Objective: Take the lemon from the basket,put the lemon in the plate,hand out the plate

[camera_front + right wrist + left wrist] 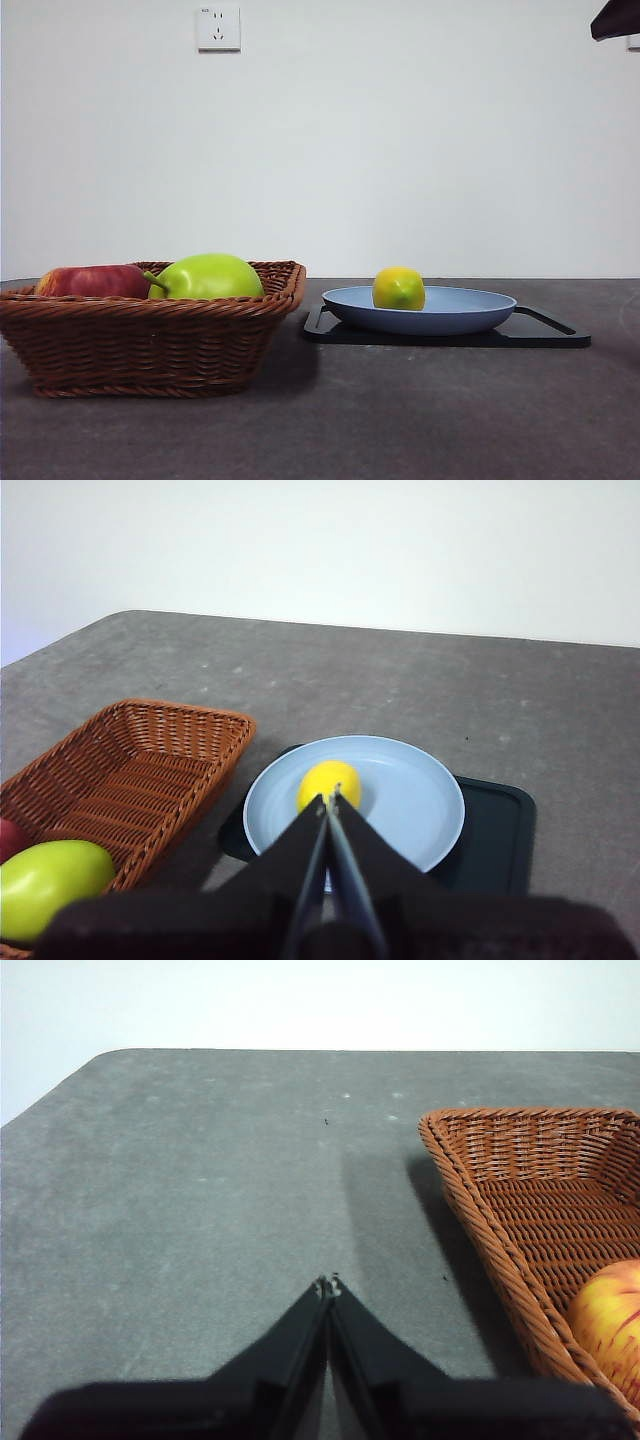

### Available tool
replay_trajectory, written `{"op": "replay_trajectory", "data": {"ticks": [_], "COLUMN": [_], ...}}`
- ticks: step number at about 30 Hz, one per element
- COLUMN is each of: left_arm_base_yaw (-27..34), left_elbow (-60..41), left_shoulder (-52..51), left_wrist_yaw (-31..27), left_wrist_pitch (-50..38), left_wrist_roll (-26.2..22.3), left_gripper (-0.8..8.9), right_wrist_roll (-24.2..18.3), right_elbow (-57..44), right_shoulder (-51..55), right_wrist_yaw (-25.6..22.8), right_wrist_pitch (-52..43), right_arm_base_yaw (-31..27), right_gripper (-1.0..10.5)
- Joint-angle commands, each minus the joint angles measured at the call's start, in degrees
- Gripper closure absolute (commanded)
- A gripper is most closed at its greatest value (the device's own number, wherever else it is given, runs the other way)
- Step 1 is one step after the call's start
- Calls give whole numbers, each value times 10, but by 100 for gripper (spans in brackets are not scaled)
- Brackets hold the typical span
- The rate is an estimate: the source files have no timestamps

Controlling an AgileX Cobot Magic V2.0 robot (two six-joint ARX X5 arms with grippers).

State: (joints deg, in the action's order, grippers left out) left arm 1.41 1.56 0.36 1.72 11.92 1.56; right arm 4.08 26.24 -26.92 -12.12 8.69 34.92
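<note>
The lemon [398, 288] rests in the plate [470, 310] on the black tray [550, 337], beside the basket [150, 345]. Right hand [328, 802] is pressed together above the plate; left hand [328, 1285] likewise above the worktop [200, 1190].

Cut off and hidden parts

The red apple [612, 1322] runs off the left wrist view's edge; the brown woven wicker basket [150, 345] rim hides the green fruit's [207, 276] underside.

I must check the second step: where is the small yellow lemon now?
The small yellow lemon lies in the round blue plate on the flat black tray, to the right of the brown wicker basket in the front view.
</note>
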Motion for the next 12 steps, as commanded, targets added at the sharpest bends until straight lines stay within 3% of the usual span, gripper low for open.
{"op": "replay_trajectory", "data": {"ticks": [1, 9, 10, 12], "left_arm_base_yaw": [2, 2, 2, 2], "left_elbow": [-4, -4, -4, -4], "left_shoulder": [-2, -2, -2, -2], "left_wrist_yaw": [0, 0, 0, 0], "left_wrist_pitch": [-3, -3, -3, -3], "left_wrist_roll": [4, 4, 4, 4], "left_gripper": [805, 805, 805, 805], "right_wrist_roll": [6, 4, -37, -75], "right_elbow": [4, 4, 4, 1], "right_shoulder": [-1, -1, -1, 8], "right_wrist_yaw": [-3, -3, -10, -17], "right_wrist_pitch": [-6, -6, -6, 6], "right_arm_base_yaw": [4, 4, 3, 3], "right_gripper": [941, 941, 941, 941]}}
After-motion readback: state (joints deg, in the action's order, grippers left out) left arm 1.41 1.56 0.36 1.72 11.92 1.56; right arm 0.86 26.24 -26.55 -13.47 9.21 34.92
